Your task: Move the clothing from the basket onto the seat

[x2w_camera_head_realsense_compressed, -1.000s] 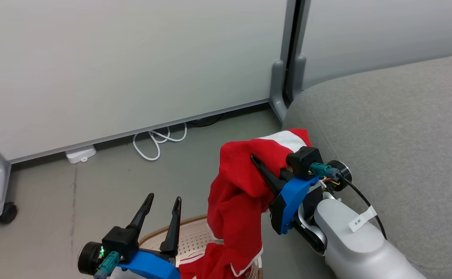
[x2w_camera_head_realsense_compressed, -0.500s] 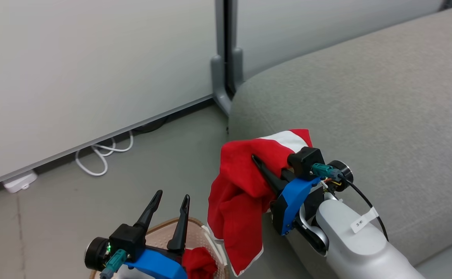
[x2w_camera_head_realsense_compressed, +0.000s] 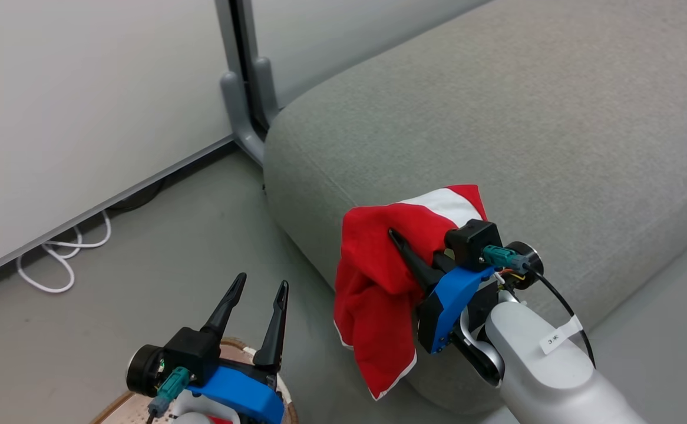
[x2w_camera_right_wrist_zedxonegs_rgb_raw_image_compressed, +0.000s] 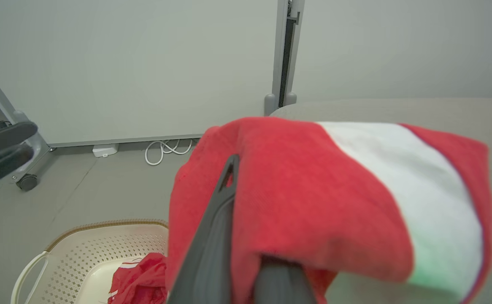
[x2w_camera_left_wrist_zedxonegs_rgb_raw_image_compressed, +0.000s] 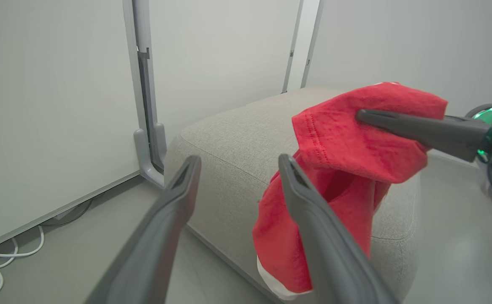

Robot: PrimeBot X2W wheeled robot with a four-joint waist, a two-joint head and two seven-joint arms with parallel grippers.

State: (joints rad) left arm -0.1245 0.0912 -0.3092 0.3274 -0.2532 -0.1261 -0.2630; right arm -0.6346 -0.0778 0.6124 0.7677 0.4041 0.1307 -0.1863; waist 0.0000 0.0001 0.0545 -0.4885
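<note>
A red garment with a white stripe (x2w_camera_head_realsense_compressed: pixel 379 282) hangs from my right gripper (x2w_camera_head_realsense_compressed: pixel 399 241), which is shut on it, in front of the rounded corner of the grey seat (x2w_camera_head_realsense_compressed: pixel 496 118). The right wrist view has the cloth (x2w_camera_right_wrist_zedxonegs_rgb_raw_image_compressed: pixel 313 190) draped over the fingers (x2w_camera_right_wrist_zedxonegs_rgb_raw_image_compressed: pixel 216 228). Below it sits the cream basket (x2w_camera_right_wrist_zedxonegs_rgb_raw_image_compressed: pixel 102 249) with another red garment (x2w_camera_right_wrist_zedxonegs_rgb_raw_image_compressed: pixel 140 278) inside. My left gripper (x2w_camera_head_realsense_compressed: pixel 263 281) stands open and holds nothing, above the basket's brown rim (x2w_camera_head_realsense_compressed: pixel 114 406). From the left wrist view, its fingers (x2w_camera_left_wrist_zedxonegs_rgb_raw_image_compressed: pixel 161 228) point toward the seat (x2w_camera_left_wrist_zedxonegs_rgb_raw_image_compressed: pixel 229 139) and the hanging garment (x2w_camera_left_wrist_zedxonegs_rgb_raw_image_compressed: pixel 355 139).
White partition panels stand behind, with a grey post foot (x2w_camera_head_realsense_compressed: pixel 243 112) beside the seat's corner. A white cable (x2w_camera_head_realsense_compressed: pixel 60 259) lies coiled on the grey floor by the wall. A caster (x2w_camera_right_wrist_zedxonegs_rgb_raw_image_compressed: pixel 28 182) and a white adapter (x2w_camera_right_wrist_zedxonegs_rgb_raw_image_compressed: pixel 104 150) sit near the partition base.
The head camera has swung toward the seat, so the whole picture has shifted left. The held garment has come clear of the basket and hangs free. Both grippers keep their states.
</note>
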